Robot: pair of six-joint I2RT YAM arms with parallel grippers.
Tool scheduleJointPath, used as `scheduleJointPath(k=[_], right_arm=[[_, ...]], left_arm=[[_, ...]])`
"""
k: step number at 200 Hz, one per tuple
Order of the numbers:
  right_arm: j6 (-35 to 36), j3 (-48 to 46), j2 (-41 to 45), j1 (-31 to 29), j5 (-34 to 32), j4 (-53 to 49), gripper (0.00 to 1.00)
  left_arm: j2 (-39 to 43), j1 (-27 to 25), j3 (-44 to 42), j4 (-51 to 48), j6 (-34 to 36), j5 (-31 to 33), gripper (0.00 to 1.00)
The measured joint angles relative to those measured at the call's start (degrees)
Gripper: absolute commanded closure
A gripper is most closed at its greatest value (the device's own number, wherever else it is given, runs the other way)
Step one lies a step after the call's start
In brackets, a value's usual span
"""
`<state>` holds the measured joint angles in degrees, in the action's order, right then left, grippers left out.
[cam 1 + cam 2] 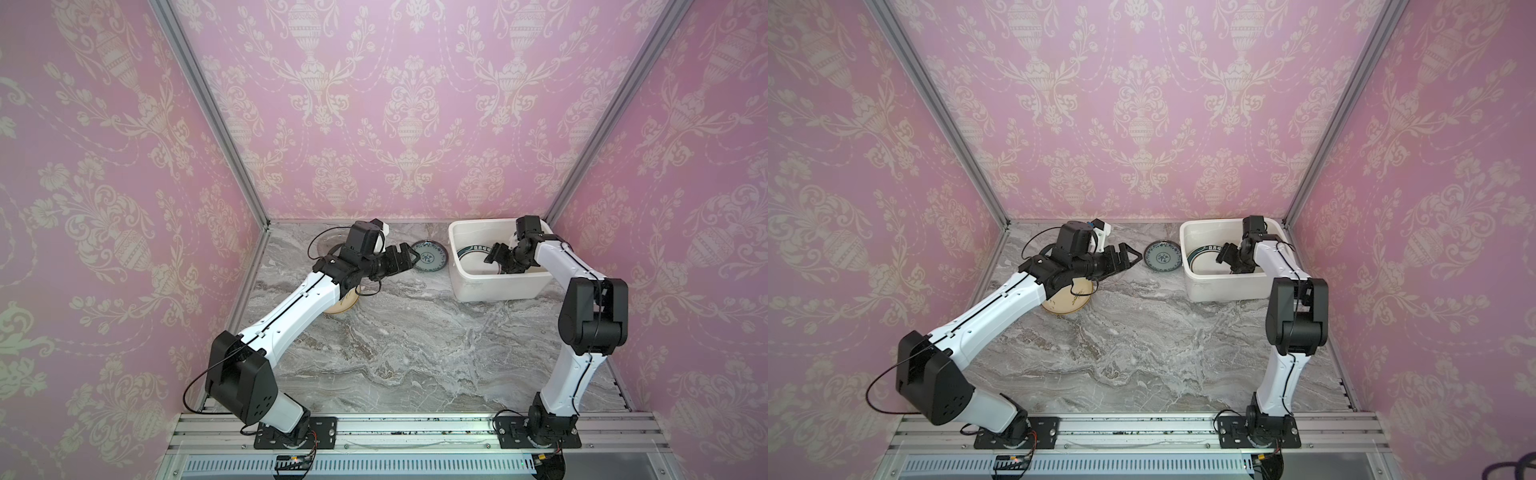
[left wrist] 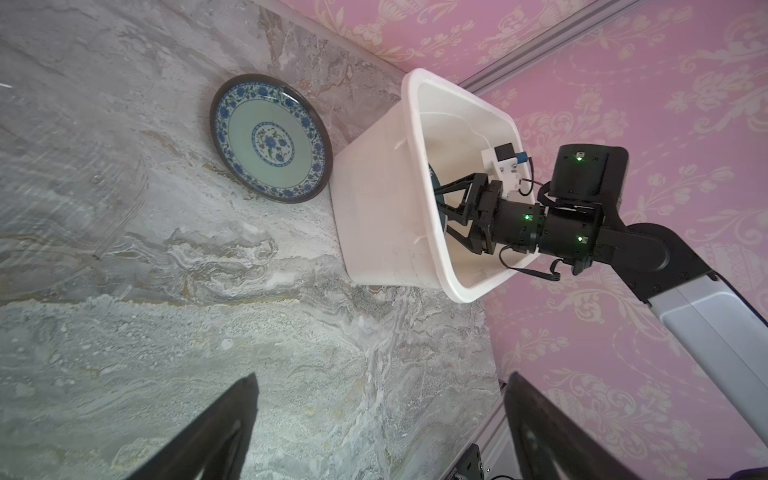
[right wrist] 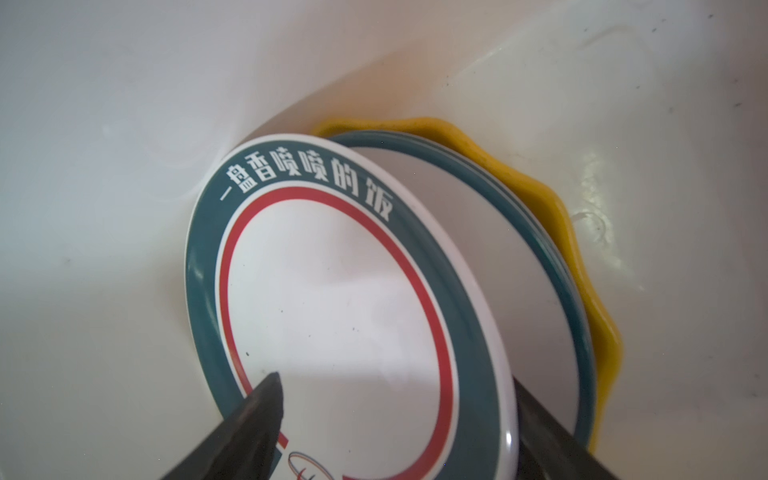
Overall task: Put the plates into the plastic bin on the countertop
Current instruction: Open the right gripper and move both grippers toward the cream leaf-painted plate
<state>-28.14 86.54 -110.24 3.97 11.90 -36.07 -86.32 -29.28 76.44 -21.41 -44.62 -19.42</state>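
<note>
With the right hand point(image 3: 395, 380) inside the deep white plastic bin point(image 1: 490, 289), jaws seemingly released astride the tilted white, teal-rimmed plate with characters point(image 3: 332, 291) leaning on the stacked plates point(image 3: 478, 232), withdraw straight upward, touching neither.

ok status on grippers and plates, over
Left gripper open, empty, over the grey marble countertop. Right gripper open inside the white plastic bin, astride the teal-rimmed white plate. Blue-patterned round plate outside. Nothing between it and the bin.

One bin point(image 1: 494, 289); three plates point(image 1: 430, 257) on countertop point(image 1: 395, 353), seemingly three inside.
</note>
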Motion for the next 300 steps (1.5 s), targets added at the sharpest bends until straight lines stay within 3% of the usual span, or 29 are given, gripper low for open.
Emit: scheduleJointPath(k=[104, 131, 160, 193, 223, 268, 300], right_arm=[[0.5, 2.0, 3.2, 0.1, -1.4, -3.5, 0.11], [-1.5, 1.4, 10.2, 0.1, -0.4, -2.8, 0.12], [-4.9, -2.6, 24.4, -1.8, 2.2, 1.6, 0.14], [-10.5, -10.9, 39.5, -14.8, 3.8, 9.9, 0.16], [-17.8, -23.1, 45.1, -31.0, 1.1, 18.4, 0.17], [-27.6, -32.9, 37.7, -51.1, -7.5, 27.1, 0.19], [-33.4, -33.8, 28.2, -57.7, -11.1, 36.9, 0.20]], left_arm=[[13.0, 7.1, -2.0, -23.4, -1.7, 20.0, 0.02], [16.2, 10.5, -2.7, -29.0, 0.6, 23.2, 0.03], [19.2, 15.8, -4.3, -33.0, 3.2, 24.3, 0.03], [21.7, 24.9, -8.2, -34.2, 5.2, 21.4, 0.03], [20.7, 32.3, -9.9, -34.0, 8.0, 15.4, 0.03], [15.8, 35.5, -9.8, -29.9, 14.7, 11.7, 0.01], [11.6, 37.1, -10.0, -25.3, 18.5, 10.0, 0.01]])
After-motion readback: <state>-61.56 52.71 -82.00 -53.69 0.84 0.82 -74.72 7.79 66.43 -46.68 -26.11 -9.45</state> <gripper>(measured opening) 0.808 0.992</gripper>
